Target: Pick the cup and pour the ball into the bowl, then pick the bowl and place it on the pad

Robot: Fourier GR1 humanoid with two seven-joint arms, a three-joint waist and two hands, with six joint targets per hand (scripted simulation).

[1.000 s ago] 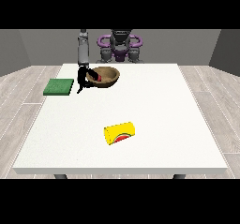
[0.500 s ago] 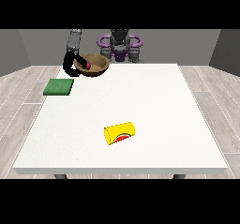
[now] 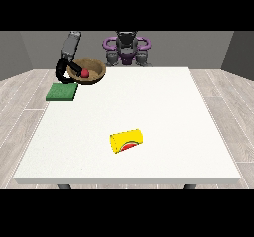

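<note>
Up at the far-left corner of the table [image 3: 149,112], the bowl [image 3: 88,71] w/ the red ball [image 3: 85,74] inside is lifted, held by the hand at the view's left [image 3: 66,70], fingers curled round its near-left rim. Green pad [image 3: 62,91] lies just below and left, not yet under it. Cup [image 3: 126,140] lies on its side mid-table, emptied. Bowl looks wooden, rigid, prob. light; rim is the sensible hold, but ball can roll, so keep it level. Forearm slopes down to the left; wrist bent inward. Other hand isn't visible.
</note>
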